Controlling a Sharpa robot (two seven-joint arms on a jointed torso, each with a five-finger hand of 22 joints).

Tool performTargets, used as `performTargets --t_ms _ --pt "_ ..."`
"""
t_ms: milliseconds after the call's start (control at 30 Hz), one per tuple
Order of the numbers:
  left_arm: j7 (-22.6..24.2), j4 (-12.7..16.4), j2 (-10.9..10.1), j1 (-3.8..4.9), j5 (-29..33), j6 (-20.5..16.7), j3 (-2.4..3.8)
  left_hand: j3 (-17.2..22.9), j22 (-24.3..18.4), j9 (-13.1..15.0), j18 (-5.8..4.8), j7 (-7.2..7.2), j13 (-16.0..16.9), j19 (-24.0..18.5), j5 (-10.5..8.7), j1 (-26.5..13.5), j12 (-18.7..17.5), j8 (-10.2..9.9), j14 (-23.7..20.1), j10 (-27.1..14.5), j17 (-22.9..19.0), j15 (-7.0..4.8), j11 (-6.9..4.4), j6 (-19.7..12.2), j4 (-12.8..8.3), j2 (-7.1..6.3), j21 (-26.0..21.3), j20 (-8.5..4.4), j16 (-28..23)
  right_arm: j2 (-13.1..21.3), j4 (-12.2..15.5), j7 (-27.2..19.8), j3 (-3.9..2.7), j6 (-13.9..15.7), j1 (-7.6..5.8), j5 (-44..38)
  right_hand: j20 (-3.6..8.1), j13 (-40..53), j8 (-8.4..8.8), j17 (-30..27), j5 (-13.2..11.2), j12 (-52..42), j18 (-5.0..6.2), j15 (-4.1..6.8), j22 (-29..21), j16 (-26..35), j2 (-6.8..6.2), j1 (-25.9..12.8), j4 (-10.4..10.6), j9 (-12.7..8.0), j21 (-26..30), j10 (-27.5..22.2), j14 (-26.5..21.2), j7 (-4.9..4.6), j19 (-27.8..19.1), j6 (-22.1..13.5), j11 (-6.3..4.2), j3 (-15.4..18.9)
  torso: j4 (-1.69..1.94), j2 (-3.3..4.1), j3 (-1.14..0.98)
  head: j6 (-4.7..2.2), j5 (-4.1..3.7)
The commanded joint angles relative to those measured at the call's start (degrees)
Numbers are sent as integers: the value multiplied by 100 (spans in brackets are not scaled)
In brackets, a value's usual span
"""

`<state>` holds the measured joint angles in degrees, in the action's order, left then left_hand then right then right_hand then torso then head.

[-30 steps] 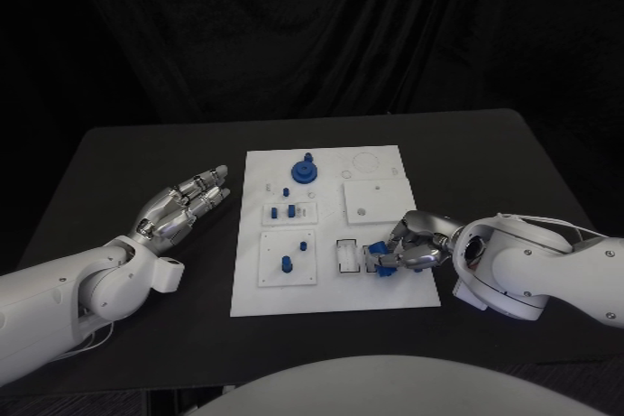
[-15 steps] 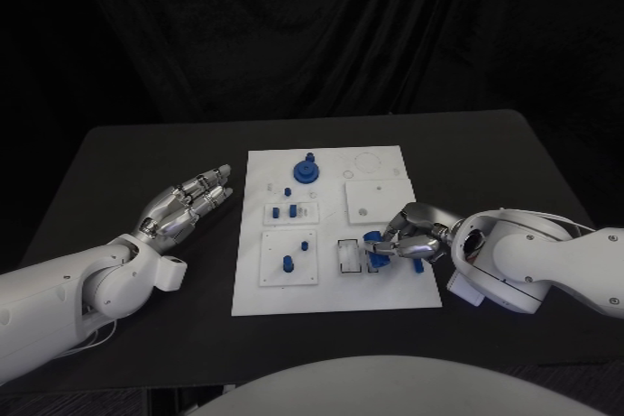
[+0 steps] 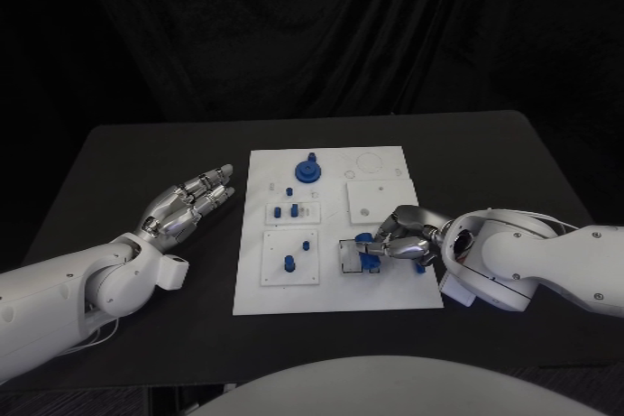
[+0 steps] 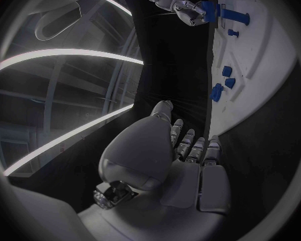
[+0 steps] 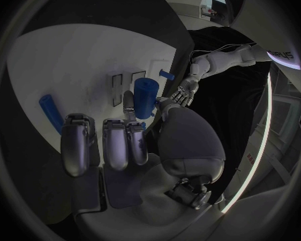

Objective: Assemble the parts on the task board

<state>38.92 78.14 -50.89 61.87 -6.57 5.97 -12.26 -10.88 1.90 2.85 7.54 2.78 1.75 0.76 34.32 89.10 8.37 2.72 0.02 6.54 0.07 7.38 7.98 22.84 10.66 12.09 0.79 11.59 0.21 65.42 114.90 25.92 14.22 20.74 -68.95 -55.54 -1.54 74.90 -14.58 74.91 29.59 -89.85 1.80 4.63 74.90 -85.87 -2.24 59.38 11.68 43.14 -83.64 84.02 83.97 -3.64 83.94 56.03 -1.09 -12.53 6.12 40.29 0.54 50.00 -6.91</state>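
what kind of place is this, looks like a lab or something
Most likely a robotics lab or test bench. A black table stands before a black curtain, with a white task board holding small blue parts; the right hand holds one blue part.

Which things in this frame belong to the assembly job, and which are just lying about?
Job in hand:
- task board
- blue cylinder part, held by the right hand
- blue gear part
- small blue parts standing in the board

Not in play:
- left hand, hovering open over the table beside the board
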Motion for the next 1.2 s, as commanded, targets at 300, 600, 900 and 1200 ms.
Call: performTargets --t_ms 300,600,900,1200 --pt "219 -6 22 -7 2 81 5 7 6 9 76 34 5 14 28 79 26 32 -2 6 -7 30 28 13 -35 1 -11 36 -21 -113 -45 171 0 -263 -4 -189 -78 1510 118 461 -707 -15 17 -67 1245 58 13 -257 -304 -7 71 598 407 -37 262 -47 91 -381 -3 2 -3 0 49" --pt "213 -9 25 -9 2 88 5 7 6 9 76 34 5 14 28 79 26 32 -2 6 -7 30 28 13 -35 1 -11 36 -21 -177 -88 181 0 -288 -4 -225 -90 1510 180 432 -1138 -15 23 -78 1238 69 44 -391 -111 -2 95 598 403 -50 255 -37 103 -226 -7 2 -2 0 65" --pt "202 -9 25 -10 2 93 5 7 6 9 76 34 5 14 28 79 26 32 -2 6 -7 30 28 13 -35 1 -11 36 -21 -208 -123 221 0 -346 -4 -285 -93 1510 224 398 -1313 -15 29 -80 1230 83 88 -500 66 4 121 598 397 -53 245 -45 105 -48 -4 1 -4 0 79" --pt "188 -15 30 -12 2 110 5 11 7 10 80 48 4 14 29 78 23 33 -2 3 -7 33 24 15 -43 3 -10 42 -21 -223 -138 232 0 -385 -4 -326 -98 1510 268 363 -1662 -15 37 -83 1220 99 138 -604 285 14 155 598 391 -57 233 -55 110 162 -5 2 -2 0 95"
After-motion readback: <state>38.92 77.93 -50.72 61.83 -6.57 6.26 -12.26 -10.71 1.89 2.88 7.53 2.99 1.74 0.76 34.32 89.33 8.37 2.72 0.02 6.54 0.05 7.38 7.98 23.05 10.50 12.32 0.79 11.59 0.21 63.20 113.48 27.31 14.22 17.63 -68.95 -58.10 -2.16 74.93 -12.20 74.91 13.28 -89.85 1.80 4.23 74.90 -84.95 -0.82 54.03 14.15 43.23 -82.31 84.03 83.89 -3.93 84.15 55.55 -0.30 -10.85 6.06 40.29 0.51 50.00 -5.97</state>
